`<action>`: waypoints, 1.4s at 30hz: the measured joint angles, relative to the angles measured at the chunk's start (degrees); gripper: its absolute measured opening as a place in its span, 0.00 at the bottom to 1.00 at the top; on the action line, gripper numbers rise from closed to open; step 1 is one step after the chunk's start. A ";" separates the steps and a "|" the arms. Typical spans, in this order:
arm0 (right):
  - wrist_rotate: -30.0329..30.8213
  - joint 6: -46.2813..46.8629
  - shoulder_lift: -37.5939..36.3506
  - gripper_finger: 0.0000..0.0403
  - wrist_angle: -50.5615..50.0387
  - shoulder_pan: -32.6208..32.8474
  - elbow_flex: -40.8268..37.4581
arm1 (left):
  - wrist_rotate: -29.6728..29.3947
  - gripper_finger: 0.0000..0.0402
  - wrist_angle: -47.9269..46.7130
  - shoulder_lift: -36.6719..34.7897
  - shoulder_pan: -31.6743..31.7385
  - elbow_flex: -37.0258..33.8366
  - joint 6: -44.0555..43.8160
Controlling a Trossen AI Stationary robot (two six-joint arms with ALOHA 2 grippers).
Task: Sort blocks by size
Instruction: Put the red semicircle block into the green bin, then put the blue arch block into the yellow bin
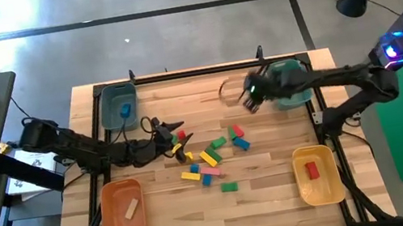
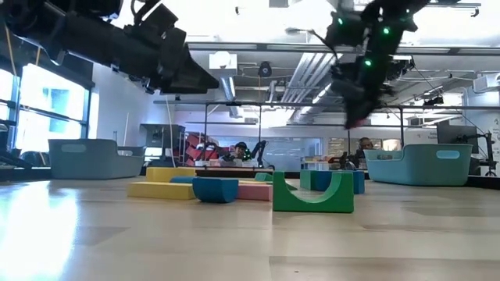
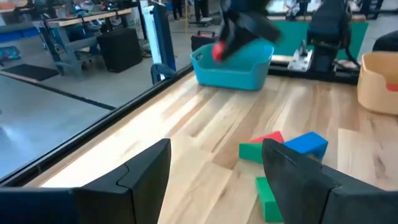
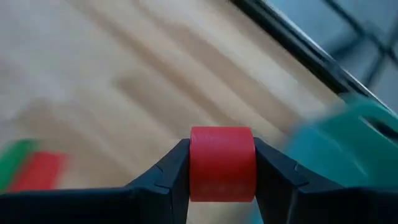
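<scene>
Several wooden blocks [image 1: 209, 157] in red, green, blue, yellow and pink lie loose on the table's middle. The low view shows a green arch [image 2: 312, 195] and a yellow bar [image 2: 160, 188] among them. My right gripper [image 1: 251, 98] is shut on a small red block [image 4: 222, 163], raised above the table beside the far right teal bin [image 1: 292, 83]. My left gripper [image 1: 170, 133] is open and empty, raised above the left side of the pile. In its wrist view [image 3: 214, 168], red, green and blue blocks [image 3: 283, 144] lie just beyond its fingers. My right gripper pinches the small red block by two opposite sides [image 4: 198, 167] between its two fingers. The block is lifted clear of the table. From the left wrist view [image 3: 219, 50] it hangs at the fingers' free end, in front of the teal bin.
A second teal bin [image 1: 118, 106] at the far left holds a blue block. An orange bin [image 1: 125, 220] at the near left holds a natural wood block. A yellow bin [image 1: 318, 184] at the near right holds a red block. A dark frame rail [image 1: 203, 71] runs along the table's edges.
</scene>
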 joint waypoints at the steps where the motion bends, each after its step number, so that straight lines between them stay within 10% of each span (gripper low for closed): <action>1: -0.89 0.46 -0.69 0.32 -1.32 -3.01 -0.29 | 0.00 0.59 0.13 0.31 0.00 0.00 0.00; 12: -6.63 -0.69 1.33 0.32 0.79 -25.28 -7.82 | -0.28 0.59 2.83 3.23 1.55 0.00 1.11; 30: -4.41 -1.80 13.65 0.34 6.99 -26.18 -8.51 | 1.49 0.59 3.54 3.46 2.58 0.02 1.48; 42: 3.14 -2.01 1.23 0.56 -1.43 -24.65 -8.59 | 1.51 0.59 3.54 3.46 2.56 0.02 0.48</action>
